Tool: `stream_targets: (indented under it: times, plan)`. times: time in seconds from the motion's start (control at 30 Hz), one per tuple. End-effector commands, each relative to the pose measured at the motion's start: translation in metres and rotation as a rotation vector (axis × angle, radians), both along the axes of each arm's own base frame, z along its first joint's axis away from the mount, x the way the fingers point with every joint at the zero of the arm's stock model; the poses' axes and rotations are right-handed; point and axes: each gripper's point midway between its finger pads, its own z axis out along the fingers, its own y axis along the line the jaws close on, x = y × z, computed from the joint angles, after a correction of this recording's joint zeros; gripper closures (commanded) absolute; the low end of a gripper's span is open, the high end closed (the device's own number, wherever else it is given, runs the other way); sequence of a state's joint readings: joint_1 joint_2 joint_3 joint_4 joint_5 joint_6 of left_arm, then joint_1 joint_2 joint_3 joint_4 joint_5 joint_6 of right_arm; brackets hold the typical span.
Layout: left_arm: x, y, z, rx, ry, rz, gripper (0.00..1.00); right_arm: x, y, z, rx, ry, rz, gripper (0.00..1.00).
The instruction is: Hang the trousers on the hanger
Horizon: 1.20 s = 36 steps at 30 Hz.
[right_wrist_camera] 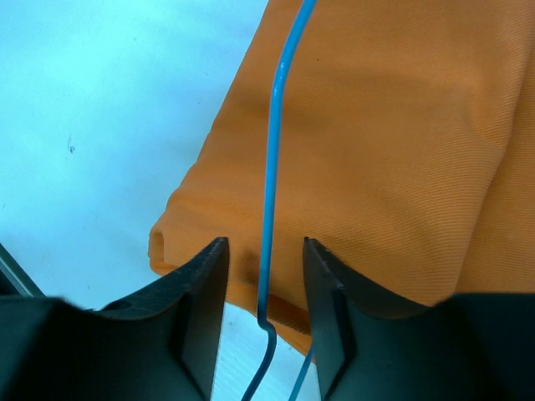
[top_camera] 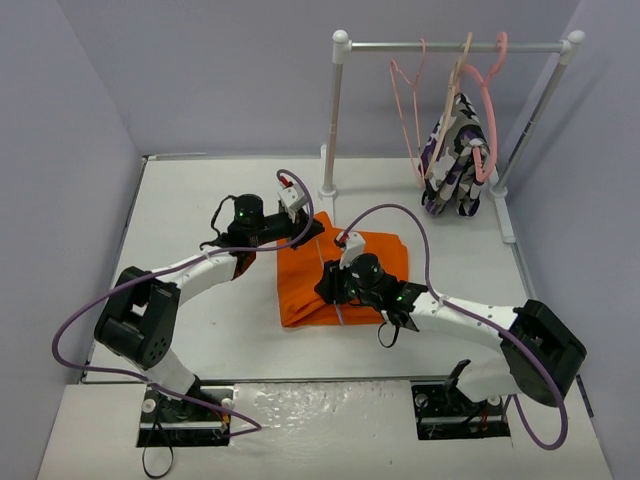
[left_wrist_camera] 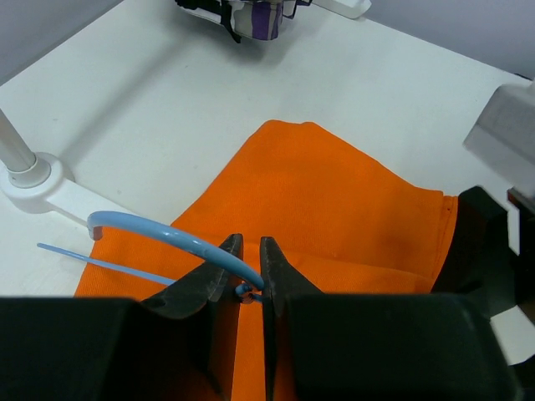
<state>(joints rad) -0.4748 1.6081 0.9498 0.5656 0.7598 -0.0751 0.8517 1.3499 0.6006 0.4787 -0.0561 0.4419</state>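
The orange trousers lie folded on the table between my two grippers. The light-blue hanger is held up above them. My left gripper is shut on the hanger at the base of its hook, over the trousers' far left edge. In the right wrist view the trousers fill much of the frame, and one hanger wire runs between the jaws of my right gripper. Those jaws stand open on either side of the wire without touching it, near the trousers' front fold.
A white clothes rail stands at the back right. It carries pink hangers, a beige hanger and a purple-white-black patterned garment. Its foot is just left of the hanger's hook. Grey walls enclose the table.
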Motion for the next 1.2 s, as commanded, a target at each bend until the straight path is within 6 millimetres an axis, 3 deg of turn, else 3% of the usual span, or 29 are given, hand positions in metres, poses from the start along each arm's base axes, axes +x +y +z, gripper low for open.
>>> stream_targets:
  times: [0.0,0.3,0.43,0.53,0.8,0.87,1.17]
  plan:
    - [-0.006,-0.001,0.031,-0.029,-0.137,-0.058,0.92,0.010,-0.001,0.061,0.049,-0.079,0.012,0.58]
    - [-0.017,0.001,0.021,-0.002,-0.151,-0.140,0.90,0.030,-0.053,0.084,0.077,0.021,-0.059,0.36]
    - [-0.017,0.004,0.022,0.001,-0.159,-0.138,0.90,0.041,-0.061,0.070,0.059,0.105,-0.108,0.34]
    - [-0.018,0.004,0.023,0.000,-0.156,-0.147,0.90,0.055,-0.059,0.064,0.060,0.147,-0.119,0.29]
    - [-0.024,0.004,0.027,-0.002,-0.161,-0.171,0.90,0.097,-0.038,0.022,0.032,0.260,-0.072,0.26]
    - [-0.024,0.006,0.027,0.000,-0.159,-0.172,0.89,0.106,-0.031,0.022,0.044,0.251,-0.060,0.26]
    - [-0.026,0.009,0.028,-0.003,-0.162,-0.189,0.90,0.121,-0.017,-0.011,0.045,0.295,-0.035,0.30]
